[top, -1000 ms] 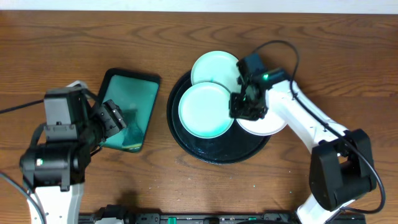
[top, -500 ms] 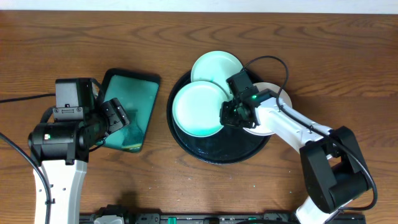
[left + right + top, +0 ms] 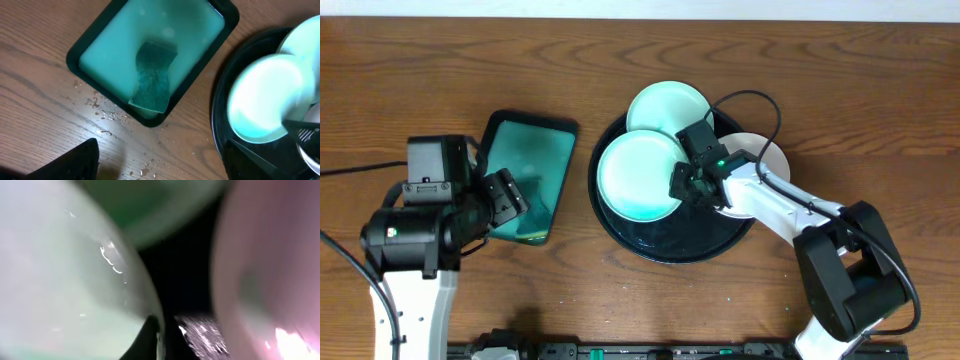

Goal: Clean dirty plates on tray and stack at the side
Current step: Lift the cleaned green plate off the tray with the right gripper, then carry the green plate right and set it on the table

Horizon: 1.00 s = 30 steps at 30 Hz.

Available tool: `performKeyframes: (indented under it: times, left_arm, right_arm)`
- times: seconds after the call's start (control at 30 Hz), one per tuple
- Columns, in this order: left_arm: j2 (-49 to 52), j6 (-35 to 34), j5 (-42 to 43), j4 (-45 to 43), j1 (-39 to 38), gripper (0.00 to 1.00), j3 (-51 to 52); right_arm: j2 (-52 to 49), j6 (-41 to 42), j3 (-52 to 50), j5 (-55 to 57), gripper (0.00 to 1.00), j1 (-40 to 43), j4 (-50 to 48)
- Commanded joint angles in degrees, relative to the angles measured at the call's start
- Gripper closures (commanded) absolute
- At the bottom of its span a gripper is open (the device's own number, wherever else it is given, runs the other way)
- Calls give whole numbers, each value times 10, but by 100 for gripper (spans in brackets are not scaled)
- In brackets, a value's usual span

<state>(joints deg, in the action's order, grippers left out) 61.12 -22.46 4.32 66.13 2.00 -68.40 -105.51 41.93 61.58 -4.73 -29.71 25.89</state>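
wooden table, round black tray, teal rectangular tray beside it

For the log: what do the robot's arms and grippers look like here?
Both the left arm and right arm have white links between bulky black joint housings. The left gripper and right gripper are black. A green light glows by the right one; a black cable loops above it.

The round black tray held a glossy mint plate on its left half. A second mint plate overlapped its far rim, and a white plate its right rim.
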Motion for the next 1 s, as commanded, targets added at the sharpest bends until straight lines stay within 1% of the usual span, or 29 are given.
performKeyframes:
  times: [0.0, 0.17, 0.23, 0.27, 0.33, 0.4, 0.47, 0.53, 0.7, 0.8, 0.87, 0.97]
  left_arm:
    - [-31, 21, -3, 10, 2, 21, -10]
    - [-60, 25, -3, 18, 2, 21, -10]
    - [-63, 25, -3, 18, 2, 21, -10]
    - [-63, 25, -3, 18, 2, 21, -10]
    - [-61, 25, -3, 18, 2, 21, -10]
    - [-60, 25, -3, 18, 2, 21, -10]
    - [-59, 25, -3, 18, 2, 21, -10]
    - [-58, 23, -3, 18, 2, 21, -10]
    - [-58, 23, -3, 18, 2, 21, -10]
    - [-58, 23, -3, 18, 2, 21, -10]
    - [-58, 23, -3, 18, 2, 21, -10]
    - [-58, 23, -3, 18, 2, 21, -10]
  right_arm:
    - [-7, -57, -3, 16, 99, -1, -10]
    - [30, -163, 41, -7, 99, -4, 29]
    - [44, -197, 73, -7, 99, -10, 58]
    - [49, -224, 111, -6, 99, -17, 83]
    - [49, -242, 149, -4, 99, -29, 97]
    - [49, -242, 169, 14, 99, -41, 87]
    - [49, -249, 185, 37, 99, -57, 57]
    - [47, -257, 187, 69, 99, -81, -5]
    - [13, -277, 187, 71, 99, -118, -122]
    - [-21, -308, 187, 86, 99, -147, -208]
    - [-41, -332, 187, 123, 99, -165, -263]
    - [-64, -397, 187, 179, 99, -186, -337]
